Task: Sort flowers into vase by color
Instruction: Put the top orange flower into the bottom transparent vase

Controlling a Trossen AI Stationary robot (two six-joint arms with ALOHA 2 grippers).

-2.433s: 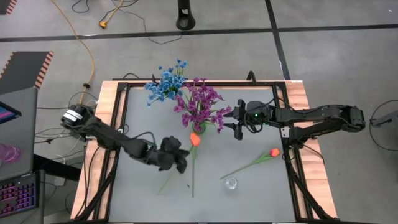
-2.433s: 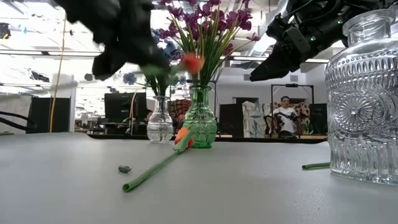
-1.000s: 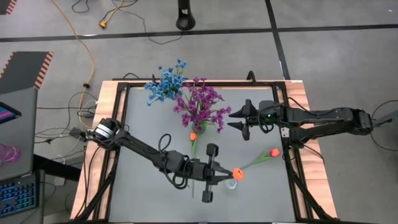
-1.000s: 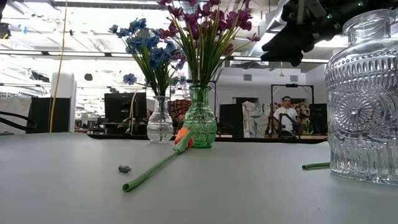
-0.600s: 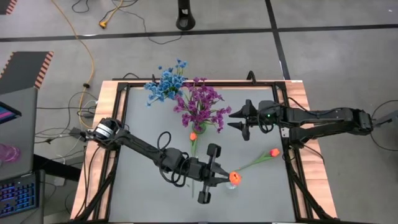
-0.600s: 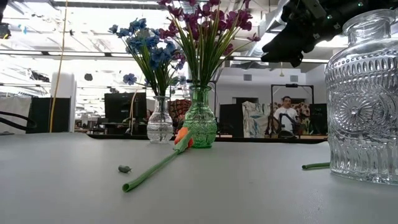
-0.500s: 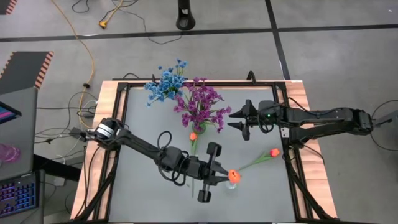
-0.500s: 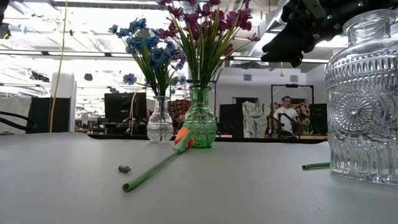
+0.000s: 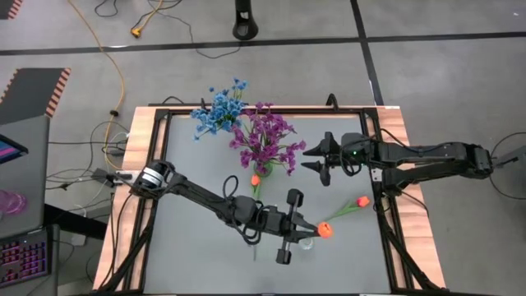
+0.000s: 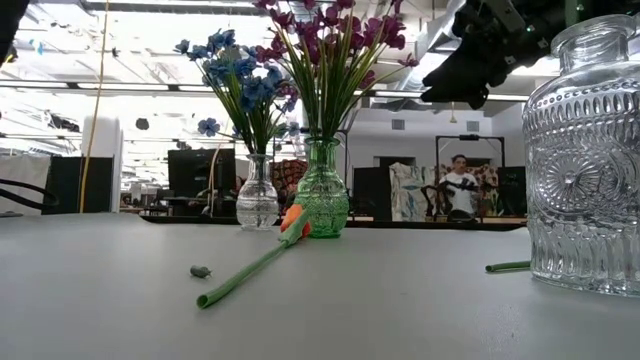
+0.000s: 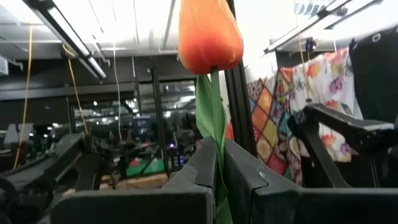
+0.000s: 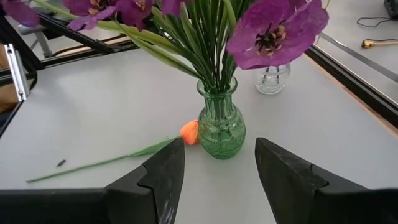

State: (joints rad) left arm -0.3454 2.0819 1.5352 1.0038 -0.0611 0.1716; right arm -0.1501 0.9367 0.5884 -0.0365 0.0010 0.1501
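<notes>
Low in the high view, the clear vase [image 9: 306,242] stands empty. The left gripper [image 9: 306,230] above it pinches a tulip [image 11: 209,34], stem upright. Further up, another tulip [image 9: 255,180] lies lengthwise beside the green vase [image 12: 219,130] of purple flowers [image 9: 267,140]; blue flowers [image 9: 218,108] behind. The right gripper [image 9: 316,158] hovers half open, empty.

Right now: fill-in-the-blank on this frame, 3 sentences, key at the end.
1. The left gripper is shut on the stem of an orange ____.
2. The purple flowers stand in a ____ glass vase.
3. The right gripper hovers open beside the ____ flowers.

Missing words: tulip; green; purple
</notes>
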